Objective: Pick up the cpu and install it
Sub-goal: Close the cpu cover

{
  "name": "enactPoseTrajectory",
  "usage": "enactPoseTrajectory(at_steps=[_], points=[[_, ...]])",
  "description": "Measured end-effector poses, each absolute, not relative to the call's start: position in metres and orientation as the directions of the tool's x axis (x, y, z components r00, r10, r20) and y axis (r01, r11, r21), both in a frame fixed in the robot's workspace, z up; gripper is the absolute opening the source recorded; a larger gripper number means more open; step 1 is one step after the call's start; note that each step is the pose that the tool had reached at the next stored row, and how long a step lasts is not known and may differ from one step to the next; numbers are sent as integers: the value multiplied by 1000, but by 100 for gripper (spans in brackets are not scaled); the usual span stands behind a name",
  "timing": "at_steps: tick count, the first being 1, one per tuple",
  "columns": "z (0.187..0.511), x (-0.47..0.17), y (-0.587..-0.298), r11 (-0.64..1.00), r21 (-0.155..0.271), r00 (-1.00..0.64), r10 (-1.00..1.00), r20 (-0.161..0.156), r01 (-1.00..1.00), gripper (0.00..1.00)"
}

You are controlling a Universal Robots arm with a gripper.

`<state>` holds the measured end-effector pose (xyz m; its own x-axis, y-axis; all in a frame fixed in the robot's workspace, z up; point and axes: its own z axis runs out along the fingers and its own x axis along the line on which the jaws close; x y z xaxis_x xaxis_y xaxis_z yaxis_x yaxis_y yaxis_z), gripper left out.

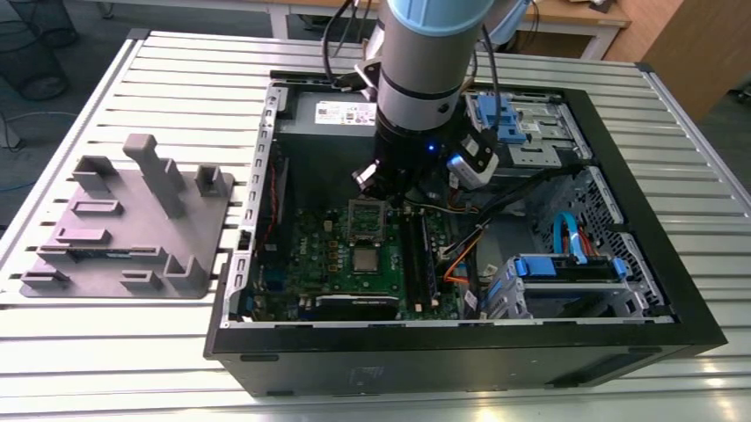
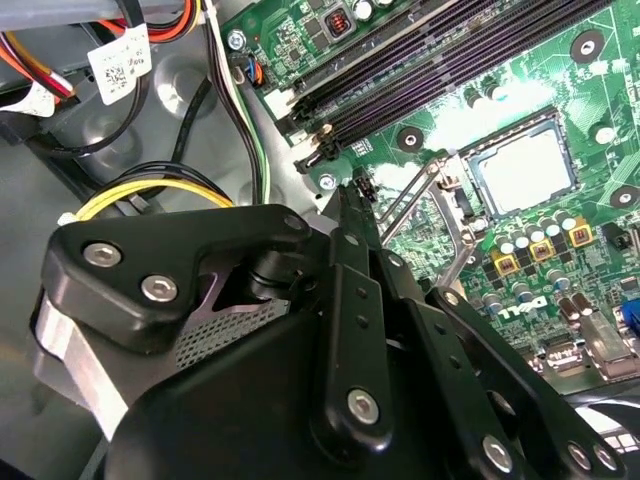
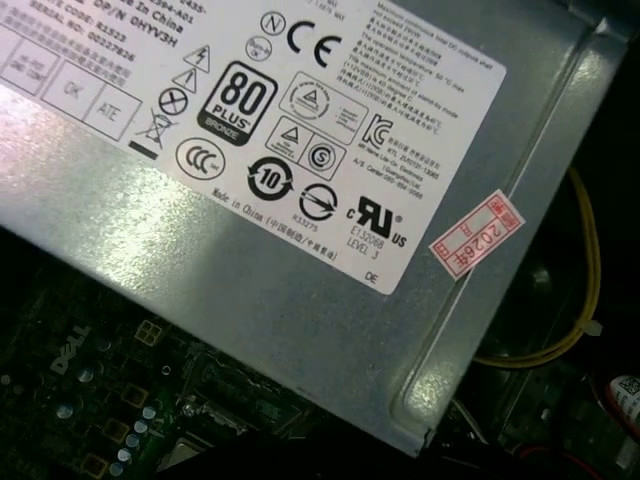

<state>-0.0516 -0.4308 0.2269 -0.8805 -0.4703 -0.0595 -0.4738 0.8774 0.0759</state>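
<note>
Cpu (image 2: pixel 522 168) lay flat in its socket on the motherboard (image 2: pixel 560 90) beside the open frame, seemingly light, stiff and fragile, best held by its edges, while the gripper (image 1: pixel 393 180) was shut, holding nothing.

We see a green motherboard (image 1: pixel 352 255), a silvery cpu (image 2: pixel 522 168), a black gripper (image 2: pixel 350 215), a grey holder block (image 1: pixel 129 220), and what look like blue drive caddies (image 1: pixel 564 268).

cpu (image 1: pixel 368 259) in motherboard (image 1: pixel 317 255) (inside case (image 1: pixel 657 264))
</note>
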Motion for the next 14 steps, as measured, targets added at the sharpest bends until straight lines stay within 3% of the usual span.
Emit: enactPoseTrajectory(at_steps=[14], points=[[227, -54, -432, 849, 73, -852, -519, -64, -523, 11]])
